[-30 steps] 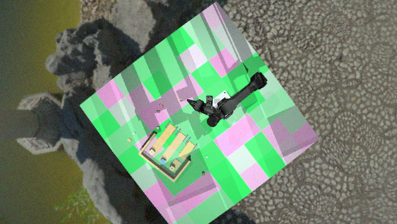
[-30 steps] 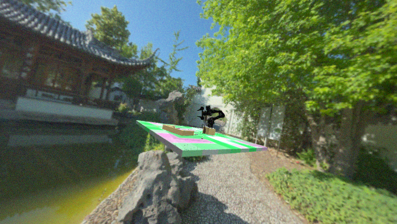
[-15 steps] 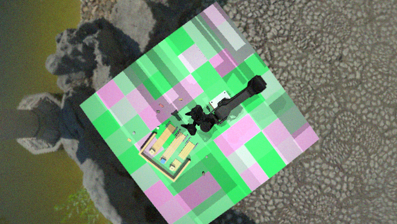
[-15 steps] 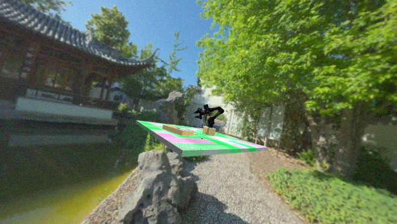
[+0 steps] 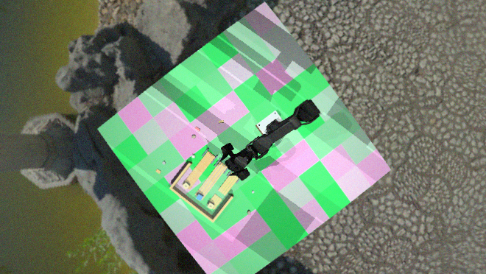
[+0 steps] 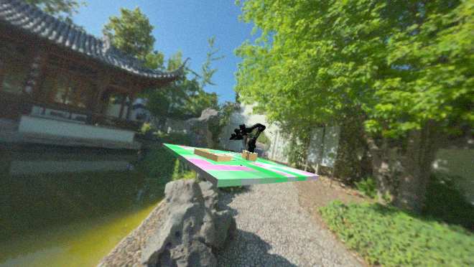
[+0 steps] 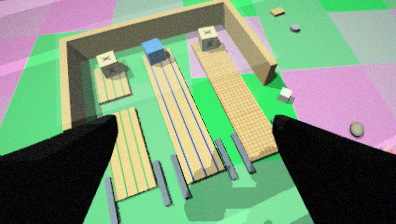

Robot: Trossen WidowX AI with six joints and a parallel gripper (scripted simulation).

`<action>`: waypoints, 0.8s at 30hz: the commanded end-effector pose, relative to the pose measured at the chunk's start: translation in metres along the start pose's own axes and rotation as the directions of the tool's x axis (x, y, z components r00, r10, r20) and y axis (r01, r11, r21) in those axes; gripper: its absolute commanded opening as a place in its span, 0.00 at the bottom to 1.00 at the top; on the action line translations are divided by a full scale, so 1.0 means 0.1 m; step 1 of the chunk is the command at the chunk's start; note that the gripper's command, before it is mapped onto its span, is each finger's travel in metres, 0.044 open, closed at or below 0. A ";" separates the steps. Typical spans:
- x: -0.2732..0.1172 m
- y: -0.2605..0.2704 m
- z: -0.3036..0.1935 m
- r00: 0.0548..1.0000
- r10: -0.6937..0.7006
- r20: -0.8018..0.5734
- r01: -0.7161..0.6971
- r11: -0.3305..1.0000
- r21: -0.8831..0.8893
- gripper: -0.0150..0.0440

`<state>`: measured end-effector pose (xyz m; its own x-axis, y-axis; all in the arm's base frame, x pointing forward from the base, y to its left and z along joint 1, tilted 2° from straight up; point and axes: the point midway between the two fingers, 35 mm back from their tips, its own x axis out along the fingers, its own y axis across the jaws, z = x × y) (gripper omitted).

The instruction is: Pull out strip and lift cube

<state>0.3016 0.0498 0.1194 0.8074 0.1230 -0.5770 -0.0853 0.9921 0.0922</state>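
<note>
My gripper (image 5: 229, 166) (image 6: 235, 135) (image 7: 196, 123) is open and empty, above the strips. In the wrist view, the right strip (image 7: 232, 97) (image 5: 202, 166) has a fine grid, is in one piece, and carries a cream cube (image 7: 208, 38) (image 5: 186, 185) marked with an X at its far end. The middle strip (image 7: 179, 112) (image 5: 213, 180) has blue lines, looks whole and has a plain blue cube (image 7: 154, 50) (image 5: 199, 197) at its far end. The left strip (image 7: 134, 160) has green lines and a gap; its far piece (image 7: 112, 89) bears another X-marked cream cube (image 7: 107, 60) (image 5: 210, 205).
A low wooden wall (image 7: 145, 25) (image 5: 193, 203) (image 6: 212, 155) surrounds the strips' far ends on three sides. Grey rails (image 7: 162, 182) flank their near ends. A white block (image 7: 285, 95), a brown pebble (image 7: 356, 129), a grey pebble (image 7: 295, 28) and a tan chip (image 7: 277, 11) lie outside the wall.
</note>
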 end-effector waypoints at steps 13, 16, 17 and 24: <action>0.08 0.10 0.01 0.998 0.063 -0.015 -0.065 0.991 -0.119 0.93; 0.08 0.10 0.01 0.998 0.063 -0.015 -0.065 0.991 -0.119 0.93; 0.08 0.10 0.01 0.998 0.063 -0.015 -0.065 0.991 -0.119 0.93; 0.09 0.09 0.02 0.998 0.061 -0.021 -0.063 0.991 -0.121 0.89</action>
<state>0.3074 0.0596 0.1169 0.7918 0.1827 -0.5829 -0.2005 0.9791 0.0345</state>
